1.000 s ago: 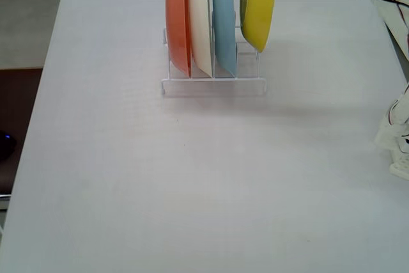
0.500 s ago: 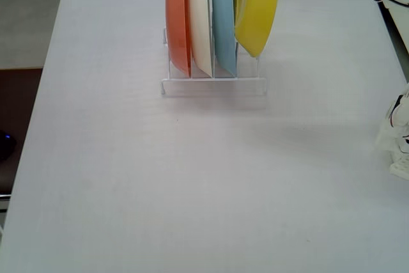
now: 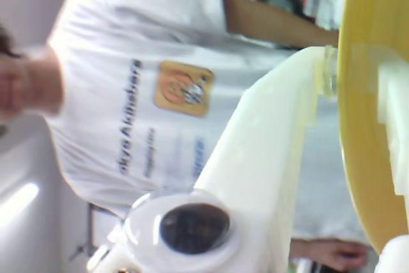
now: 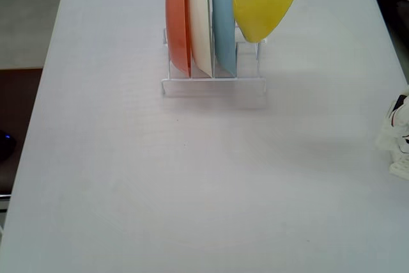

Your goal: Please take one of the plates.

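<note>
The round, glossy bright yellow plastic plate (image 4: 265,1) hangs tilted above the right end of the white wire plate rack (image 4: 213,84) in the fixed view, its lower edge clear of the slot, close beside the pale blue plate (image 4: 224,27). The cream-white plate (image 4: 200,23) and the orange plate (image 4: 178,20) stand upright in the rack on the white worktop (image 4: 192,183). In the wrist view my gripper (image 3: 358,81) is clamped on the yellow plate's rim, one white finger on either face. Behind it stands a person in a white printed T-shirt (image 3: 140,94).
</note>
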You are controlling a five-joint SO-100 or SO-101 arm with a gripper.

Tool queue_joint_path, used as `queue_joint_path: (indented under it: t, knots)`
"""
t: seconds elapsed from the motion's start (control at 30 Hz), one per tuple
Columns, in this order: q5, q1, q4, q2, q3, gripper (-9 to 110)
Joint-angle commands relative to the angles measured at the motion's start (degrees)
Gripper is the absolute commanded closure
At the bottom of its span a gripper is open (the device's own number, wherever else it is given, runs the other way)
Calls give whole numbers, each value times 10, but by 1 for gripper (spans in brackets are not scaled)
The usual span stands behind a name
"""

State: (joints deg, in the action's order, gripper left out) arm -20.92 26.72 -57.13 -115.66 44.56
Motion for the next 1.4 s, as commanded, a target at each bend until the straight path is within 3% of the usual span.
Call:
queue_joint_path:
  t: [0.0,0.37,0.8,1.0,1.37]
  knots:
    - [17,1,2,-50,-37,102]
    - [73,-60,5,-84,-38,102]
    - [160,-263,32,-55,-14,102]
    - [149,-338,60,-19,-13,102]
    - [135,-354,173,55,-13,102]
